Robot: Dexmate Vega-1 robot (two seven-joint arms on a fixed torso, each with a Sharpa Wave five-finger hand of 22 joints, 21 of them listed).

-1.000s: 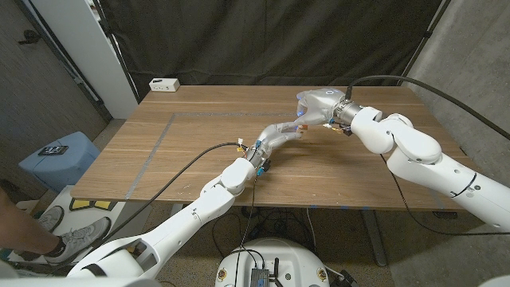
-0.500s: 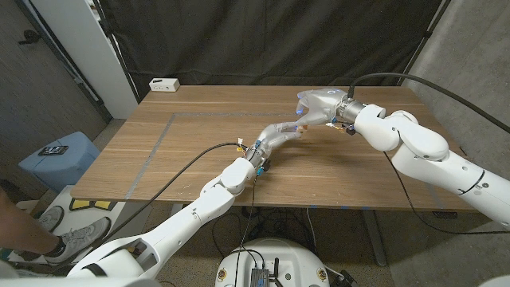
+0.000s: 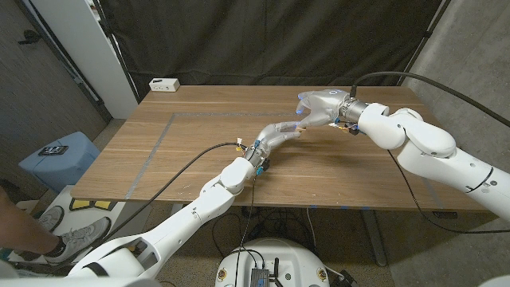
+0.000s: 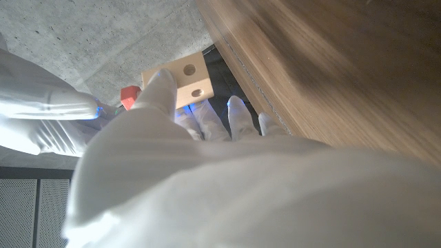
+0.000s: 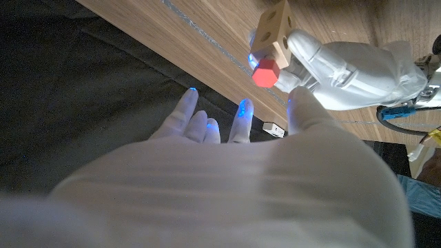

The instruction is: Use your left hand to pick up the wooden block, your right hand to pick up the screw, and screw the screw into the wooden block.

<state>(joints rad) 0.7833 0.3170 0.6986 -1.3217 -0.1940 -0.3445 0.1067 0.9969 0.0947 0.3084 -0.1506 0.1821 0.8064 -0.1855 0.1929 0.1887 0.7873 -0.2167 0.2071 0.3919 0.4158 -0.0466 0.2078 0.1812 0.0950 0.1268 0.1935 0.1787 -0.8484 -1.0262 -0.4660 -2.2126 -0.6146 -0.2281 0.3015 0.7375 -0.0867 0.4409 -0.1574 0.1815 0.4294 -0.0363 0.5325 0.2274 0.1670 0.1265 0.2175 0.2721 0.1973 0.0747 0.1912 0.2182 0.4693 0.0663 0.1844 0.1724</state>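
we see one wooden block [image 5: 274, 32] gripped in the left hand [image 5: 344, 58], raised above the table [image 3: 199, 151]. one screw [image 5: 264, 71], red hex head outward, sits with its shank in the block's face, its long axis square to that face. the right hand [image 5: 227, 124] hovers just beside the screw head, fingers spread, holding nothing. we count several round holes showing in the block.

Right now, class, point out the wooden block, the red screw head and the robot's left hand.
wooden block [image 4: 187, 81], left wrist view, on the face with two holes.
red screw head [image 5: 264, 71], right wrist view, on its hexagonal front.
left hand [image 5: 358, 65], right wrist view, on its back.
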